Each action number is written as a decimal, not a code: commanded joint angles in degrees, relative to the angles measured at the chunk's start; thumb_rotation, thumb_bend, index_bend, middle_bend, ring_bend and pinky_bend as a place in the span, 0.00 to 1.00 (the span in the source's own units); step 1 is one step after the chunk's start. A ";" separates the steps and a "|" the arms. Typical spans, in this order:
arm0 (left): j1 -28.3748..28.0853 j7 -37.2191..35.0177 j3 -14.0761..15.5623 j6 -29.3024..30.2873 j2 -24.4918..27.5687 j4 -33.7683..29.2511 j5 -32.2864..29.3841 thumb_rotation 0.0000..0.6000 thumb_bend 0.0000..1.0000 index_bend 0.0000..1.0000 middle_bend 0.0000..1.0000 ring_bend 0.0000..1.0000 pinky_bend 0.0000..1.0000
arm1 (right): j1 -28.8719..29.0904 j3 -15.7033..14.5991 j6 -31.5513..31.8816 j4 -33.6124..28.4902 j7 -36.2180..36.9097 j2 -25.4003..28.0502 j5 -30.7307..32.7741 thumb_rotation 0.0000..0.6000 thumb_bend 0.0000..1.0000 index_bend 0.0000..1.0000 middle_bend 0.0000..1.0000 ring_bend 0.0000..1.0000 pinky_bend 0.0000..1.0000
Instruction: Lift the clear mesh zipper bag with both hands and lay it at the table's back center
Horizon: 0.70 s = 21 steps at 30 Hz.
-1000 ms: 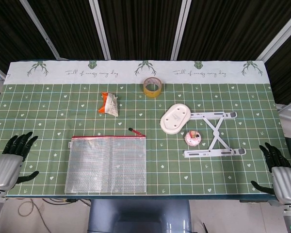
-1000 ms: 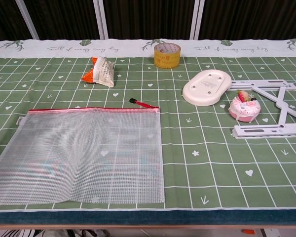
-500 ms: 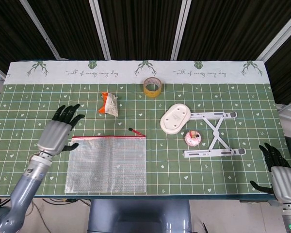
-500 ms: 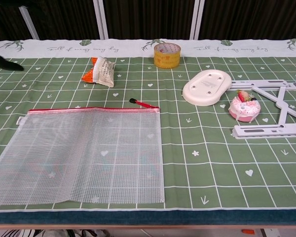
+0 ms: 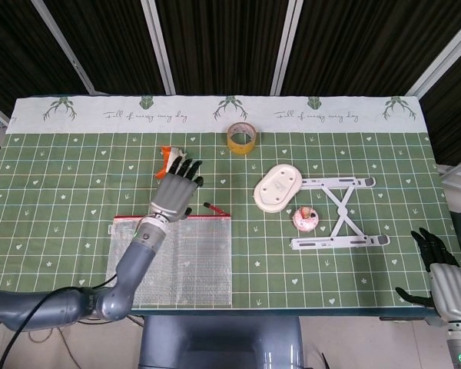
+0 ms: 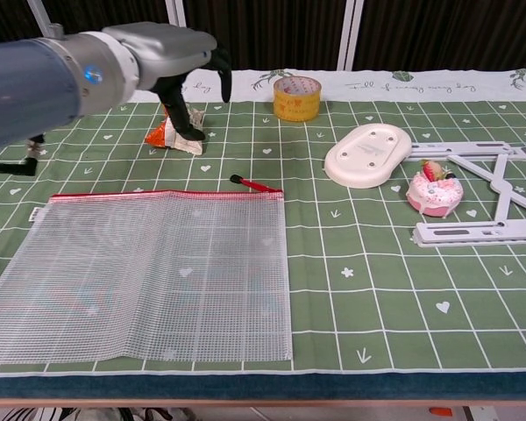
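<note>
The clear mesh zipper bag (image 5: 198,261) (image 6: 149,272) lies flat at the table's front left, its red zipper edge facing the back and a red pull (image 5: 215,208) (image 6: 254,185) sticking out at the back right corner. My left hand (image 5: 175,192) (image 6: 168,54) hovers behind the bag's zipper edge with fingers spread and nothing in it; its forearm crosses the bag's left half. My right hand (image 5: 446,280) stays off the table's front right corner, fingers apart and empty, and only the head view shows it.
An orange-and-white snack packet (image 5: 167,156) (image 6: 164,135) sits below my left hand. Further back stands a tape roll (image 5: 241,137) (image 6: 297,96). A white oval dish (image 5: 278,187) (image 6: 368,154), a doughnut toy (image 5: 305,219) (image 6: 434,191) and a white folding stand (image 5: 342,211) (image 6: 491,197) fill the right.
My left hand has swung from the front left table edge rightward and toward the back, ending behind the bag's zipper edge. The bag has not moved, and the right hand is almost unchanged.
</note>
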 commanded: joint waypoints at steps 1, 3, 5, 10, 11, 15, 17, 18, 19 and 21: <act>-4.41 3.18 -0.36 -0.63 -4.46 5.46 -3.58 1.00 0.24 0.37 0.08 0.00 0.00 | 0.02 0.14 -0.32 -0.16 0.47 0.18 0.58 1.00 0.16 0.00 0.00 0.00 0.21; -6.24 4.35 -0.27 -0.80 -6.47 8.50 -4.96 1.00 0.24 0.37 0.08 0.00 0.00 | 0.08 0.25 -0.60 -0.30 0.83 0.32 0.98 1.00 0.16 0.00 0.00 0.00 0.21; -7.75 5.29 -0.25 -0.87 -8.16 11.26 -6.38 1.00 0.24 0.38 0.08 0.00 0.00 | 0.15 0.33 -0.87 -0.35 1.09 0.42 1.30 1.00 0.16 0.00 0.00 0.00 0.21; -10.62 6.76 -0.24 -1.02 -12.02 17.47 -9.61 1.00 0.24 0.43 0.09 0.00 0.00 | 0.25 0.63 -1.38 -0.67 1.86 0.62 2.22 1.00 0.16 0.00 0.00 0.00 0.21; -11.08 6.83 -0.26 -1.17 -12.76 18.56 -10.11 1.00 0.24 0.44 0.09 0.00 0.00 | 0.25 0.65 -1.40 -0.74 1.99 0.67 2.26 1.00 0.16 0.00 0.00 0.00 0.21; -12.61 6.88 -0.07 -2.09 -15.40 22.57 -11.54 1.00 0.24 0.46 0.10 0.00 0.00 | 0.25 0.68 -1.48 -0.88 2.27 0.79 2.32 1.00 0.17 0.00 0.00 0.00 0.21; -13.21 6.99 0.31 -2.64 -16.53 24.33 -11.95 1.00 0.24 0.46 0.10 0.00 0.00 | 0.27 0.73 -1.65 -0.92 2.45 0.81 2.56 1.00 0.17 0.00 0.00 0.00 0.21; -13.45 7.00 0.51 -2.86 -17.02 25.12 -12.04 1.00 0.24 0.47 0.10 0.00 0.00 | 0.28 0.76 -1.72 -0.95 2.54 0.84 2.71 1.00 0.17 0.00 0.00 0.00 0.21; -13.65 6.96 0.69 -3.09 -17.48 25.85 -12.13 1.00 0.24 0.47 0.10 0.00 0.00 | 0.29 0.80 -1.77 -0.97 2.60 0.86 2.81 1.00 0.17 0.00 0.00 0.00 0.21; -13.96 6.82 1.00 -3.47 -18.33 27.23 -12.30 1.00 0.25 0.49 0.10 0.00 0.00 | 0.30 0.87 -1.74 -1.01 2.69 0.92 2.85 1.00 0.17 0.00 0.00 0.00 0.21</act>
